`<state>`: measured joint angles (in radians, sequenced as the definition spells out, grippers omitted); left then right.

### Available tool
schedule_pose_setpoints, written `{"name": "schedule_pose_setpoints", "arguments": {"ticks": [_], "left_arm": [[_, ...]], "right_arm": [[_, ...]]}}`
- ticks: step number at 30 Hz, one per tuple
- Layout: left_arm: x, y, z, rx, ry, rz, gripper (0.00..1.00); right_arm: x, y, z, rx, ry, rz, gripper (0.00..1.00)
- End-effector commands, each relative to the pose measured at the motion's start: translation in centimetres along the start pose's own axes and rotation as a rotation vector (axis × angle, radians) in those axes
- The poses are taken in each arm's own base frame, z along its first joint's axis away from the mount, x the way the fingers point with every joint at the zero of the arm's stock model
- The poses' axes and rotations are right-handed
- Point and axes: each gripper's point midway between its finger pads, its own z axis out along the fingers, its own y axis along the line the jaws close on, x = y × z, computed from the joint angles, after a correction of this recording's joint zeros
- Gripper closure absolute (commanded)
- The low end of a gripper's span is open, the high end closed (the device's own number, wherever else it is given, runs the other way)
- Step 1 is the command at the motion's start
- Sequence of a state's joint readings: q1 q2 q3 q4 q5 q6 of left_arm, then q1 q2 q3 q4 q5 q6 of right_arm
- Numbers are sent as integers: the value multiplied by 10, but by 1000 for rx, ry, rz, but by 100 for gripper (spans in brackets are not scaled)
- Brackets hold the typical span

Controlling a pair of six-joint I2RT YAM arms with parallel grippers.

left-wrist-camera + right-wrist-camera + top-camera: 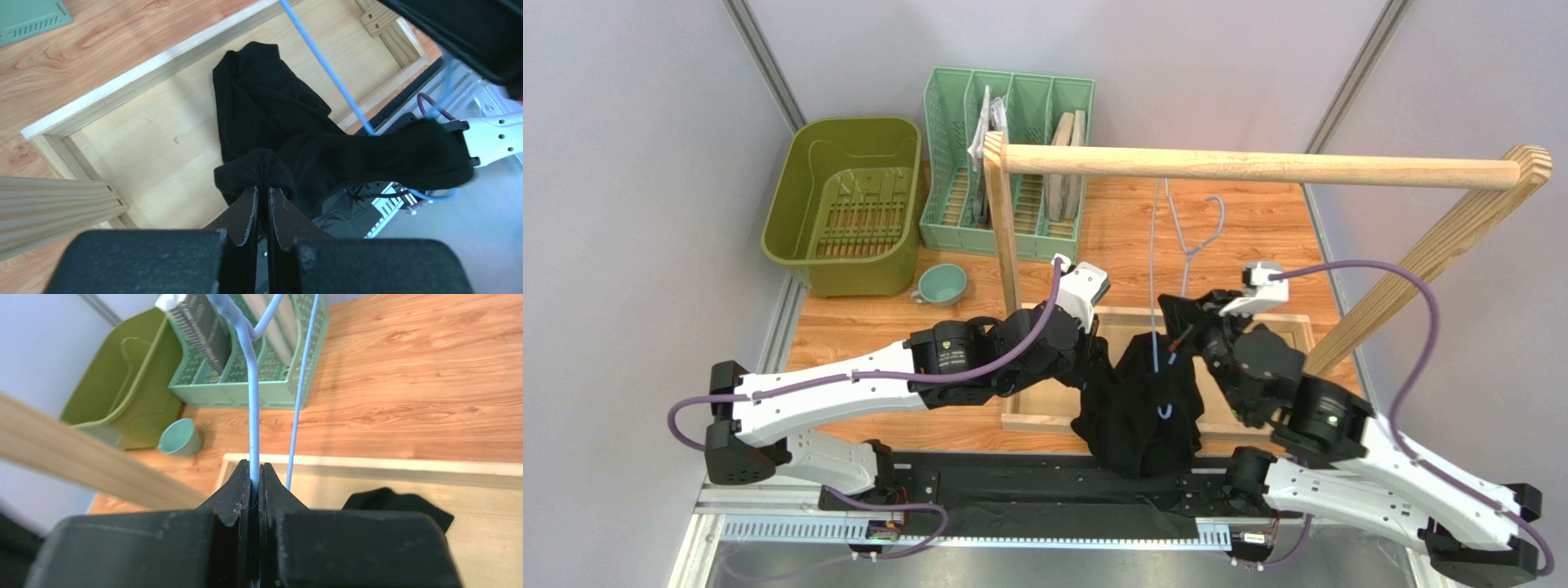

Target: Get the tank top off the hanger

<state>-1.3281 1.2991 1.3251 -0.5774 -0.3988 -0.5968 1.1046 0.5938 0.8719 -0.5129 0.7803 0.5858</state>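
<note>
Left gripper [263,191] is pinched shut on a bunched fold of the black tank top [270,116], which droops over the wooden tray [153,64]. Right gripper [255,473] is clamped tight on the blue hanger [253,410], whose wire runs down into the fabric.

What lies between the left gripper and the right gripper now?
The black tank top, draped on the light-blue hanger, fills that stretch; the top external view shows it. The left gripper pinches fabric, the right gripper the wire.
</note>
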Motion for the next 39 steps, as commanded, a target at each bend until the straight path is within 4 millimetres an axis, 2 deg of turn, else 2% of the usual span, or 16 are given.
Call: {"name": "schedule_pose_setpoints", "arguments": {"ticks": [1, 3, 4, 5, 6, 7, 9, 11, 18, 19, 20, 21, 25, 28, 32, 39], "left_arm": [[-9, -11, -3, 53, -29, -52, 100], [-10, -12, -7, 66, -31, -58, 100], [-7, -11, -6, 64, -28, -61, 100], [-8, -10, -9, 67, -32, -65, 100], [-8, -9, -10, 67, -33, -68, 100], [-7, -8, -11, 64, -34, -66, 100], [-9, -4, -15, 54, -44, -66, 100], [-11, 2, -18, 34, -52, -62, 100], [-13, 12, -20, -3, -58, -49, 100], [-13, 13, -18, -9, -53, -46, 100], [-13, 14, -16, -14, -47, -40, 100], [-15, 17, -15, -21, -47, -36, 100], [-19, 19, -8, -47, -34, -7, 100], [-22, 17, -3, -45, -41, 0, 100], [-25, 16, 2, -42, -46, -3, 100], [-25, 16, 3, -37, -52, -10, 100]], "right_arm": [[-35, 1, 38, 36, -247, 62, 100], [-19, 1, 57, -21, -245, -2, 100], [-33, -10, 66, 8, -312, 15, 100], [-34, -20, 74, 41, -324, 12, 100], [-21, -24, 88, 36, -288, -13, 100], [-32, -37, 97, 62, -324, 3, 100], [-24, -45, 114, 58, -295, -8, 100], [-33, -58, 125, 91, -323, -10, 100], [-48, -71, 166, 116, -249, -24, 100], [-35, -75, 169, 141, -173, -39, 100], [-41, -67, 174, 131, -151, -34, 100], [-34, -63, 175, 113, -104, -35, 100], [0, -63, 153, 101, 63, 13, 100], [19, -49, 122, 1, 138, 73, 100], [32, -32, 69, -127, 194, 100, 100], [60, -9, -42, -331, 355, 158, 100]]}}
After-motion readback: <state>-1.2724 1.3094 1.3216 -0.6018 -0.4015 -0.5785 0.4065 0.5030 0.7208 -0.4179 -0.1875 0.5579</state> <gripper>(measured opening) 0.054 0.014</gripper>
